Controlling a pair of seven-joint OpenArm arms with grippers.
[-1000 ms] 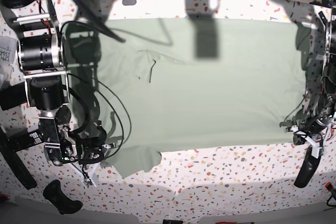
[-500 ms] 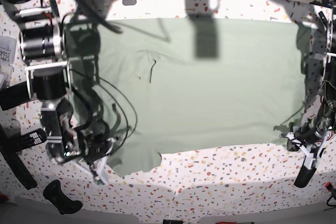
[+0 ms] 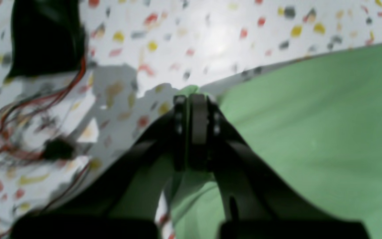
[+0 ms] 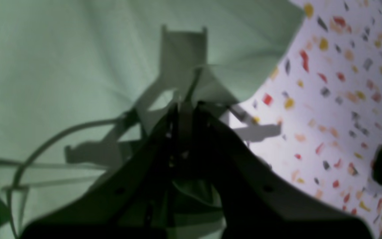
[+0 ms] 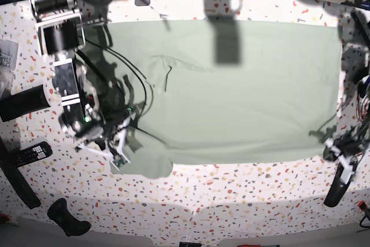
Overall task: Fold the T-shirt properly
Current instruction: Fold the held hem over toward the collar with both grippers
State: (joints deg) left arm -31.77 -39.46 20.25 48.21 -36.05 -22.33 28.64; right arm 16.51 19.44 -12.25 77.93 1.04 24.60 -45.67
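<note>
Speckled terrazzo-patterned counter point(image 5: 243, 201) runs bare along the near edge, with a dark handset-like object point(image 5: 68, 217) lying at its near corner on the right arm's side. Just beyond that strip lies the T-shirt point(image 5: 243, 102), pale sage green, spread flat over the middle of the counter with its near hem roughly parallel to the counter edge. At the near corner of the garment on the base view's right, the left tool point(image 3: 193, 99) is pressed shut with a thin fold of green cloth showing between and just past its tips; the left wrist view confirms the cloth pinched there, the rest of the shirt stretching away to one side. At the opposite near corner, the right tool point(image 4: 186, 106) is likewise closed on the shirt's edge, with fabric gathered under the dark jaws and the cloth lifted into a small flap beside it; a cable loop crosses the shirt next to this arm. A remote point(image 5: 28, 154) lies on the counter outside that arm. Farther back, a short dark curved mark shows on the cloth. Shadows of overhead equipment fall across the far hem.
</note>
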